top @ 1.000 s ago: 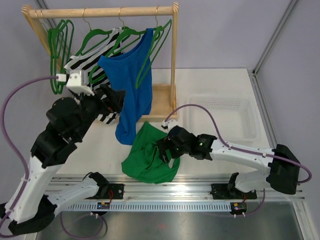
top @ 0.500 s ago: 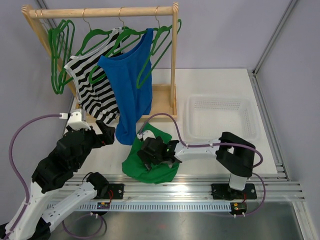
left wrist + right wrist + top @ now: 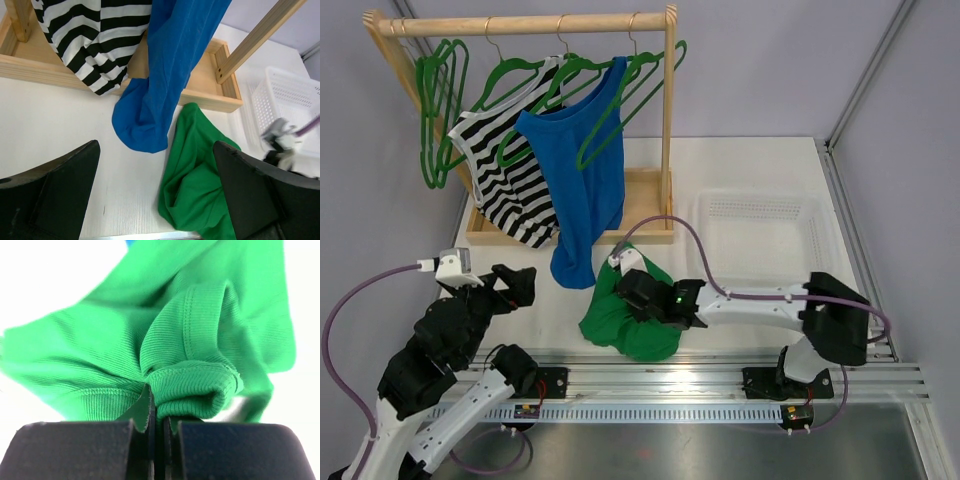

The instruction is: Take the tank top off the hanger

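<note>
The green tank top point(image 3: 632, 328) is already off its hanger. It lies bunched on the counter point(image 3: 750, 165) near the front edge, just ahead of the wooden rack point(image 3: 668, 120) and close under the hem of the blue top point(image 3: 582, 180). The blue top hangs there beside a striped top point(image 3: 510, 190). The right arm point(image 3: 750, 298) reaches across to the heap, and its jaws are pinched tight on a ribbed hem fold of the green cloth. The left arm point(image 3: 450, 335) sits back at the near left with its jaws spread wide and nothing between them.

To my eye the step in hand is the pickup of the freed garment. The next move probably calls for a lift high enough to clear the trailing cloth off the counter, then a carry to the right, where a white basket point(image 3: 765, 235) stands. The pinch holds only a thin fold, so the cloth could slip out if the lift is jerky.
</note>
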You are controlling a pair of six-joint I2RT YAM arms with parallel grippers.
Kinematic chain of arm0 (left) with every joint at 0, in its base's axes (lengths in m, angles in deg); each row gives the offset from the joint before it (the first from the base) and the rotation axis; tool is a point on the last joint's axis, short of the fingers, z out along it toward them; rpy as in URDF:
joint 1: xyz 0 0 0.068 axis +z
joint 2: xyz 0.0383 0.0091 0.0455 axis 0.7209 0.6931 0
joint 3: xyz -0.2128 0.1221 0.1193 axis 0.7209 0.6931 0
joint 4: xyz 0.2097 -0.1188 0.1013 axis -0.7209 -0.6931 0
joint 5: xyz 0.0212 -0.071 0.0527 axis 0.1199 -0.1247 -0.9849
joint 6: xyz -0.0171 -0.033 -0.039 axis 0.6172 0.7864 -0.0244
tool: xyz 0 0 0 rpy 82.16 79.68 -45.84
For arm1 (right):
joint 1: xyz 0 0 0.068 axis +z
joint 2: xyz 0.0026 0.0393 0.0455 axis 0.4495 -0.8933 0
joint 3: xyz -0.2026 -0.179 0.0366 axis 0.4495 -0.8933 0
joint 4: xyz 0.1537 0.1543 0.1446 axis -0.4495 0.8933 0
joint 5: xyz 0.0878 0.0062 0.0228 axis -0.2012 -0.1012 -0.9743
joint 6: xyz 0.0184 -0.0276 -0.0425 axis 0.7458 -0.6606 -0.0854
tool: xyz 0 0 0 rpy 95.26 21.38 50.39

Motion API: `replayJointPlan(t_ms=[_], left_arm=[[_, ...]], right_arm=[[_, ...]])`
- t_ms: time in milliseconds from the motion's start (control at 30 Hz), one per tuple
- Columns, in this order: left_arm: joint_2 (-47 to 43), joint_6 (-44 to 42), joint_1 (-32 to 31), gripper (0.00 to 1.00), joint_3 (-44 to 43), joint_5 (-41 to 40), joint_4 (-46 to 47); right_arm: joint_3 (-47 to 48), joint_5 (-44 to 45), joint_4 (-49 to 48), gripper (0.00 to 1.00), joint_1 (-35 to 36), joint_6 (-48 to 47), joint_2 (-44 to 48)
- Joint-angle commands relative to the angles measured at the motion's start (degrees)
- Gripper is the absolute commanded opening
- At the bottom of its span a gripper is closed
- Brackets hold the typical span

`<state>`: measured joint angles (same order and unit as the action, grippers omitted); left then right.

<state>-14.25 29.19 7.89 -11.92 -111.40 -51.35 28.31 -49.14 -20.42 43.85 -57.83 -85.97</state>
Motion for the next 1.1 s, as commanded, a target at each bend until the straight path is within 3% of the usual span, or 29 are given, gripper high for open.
replayJointPlan(t_ms=[0,300,433,533,700,933,1067], left_arm=[[-1.28,0.36,0.18,0.99,0.63,-2.65,3.58],[2.14,0.19,0.62,0.99,0.72,-1.51,3.85],[2.85,0.54,0.88,0.99,0.63,-2.12,3.58],[2.15,0.62,1.24,0.99,0.72,-2.21,3.67],[1.53,0.54,1.68,0.99,0.9,-2.12,3.94],[1.97,0.45,1.94,0.99,0.98,-1.51,4.11],[1.88,0.36,1.94,0.99,1.16,-1.42,4.11]], right_arm=[[3.3,9.35,5.06,0.0,0.01,-0.2,12.44],[19.19,23.84,22.1,0.0,-2.62,-7.22,27.41],[27.54,25.18,30.54,0.0,-10.52,-8.37,29.26],[30.53,24.22,31.7,0.0,-18.17,-10.92,30.32],[39.41,20.44,34.07,0.0,-27.4,-14.07,29.01],[61.98,26.22,39.87,0.0,-29.78,-20.67,20.49],[66.5,26.24,41.63,0.0,-33.55,-21.99,15.91]])
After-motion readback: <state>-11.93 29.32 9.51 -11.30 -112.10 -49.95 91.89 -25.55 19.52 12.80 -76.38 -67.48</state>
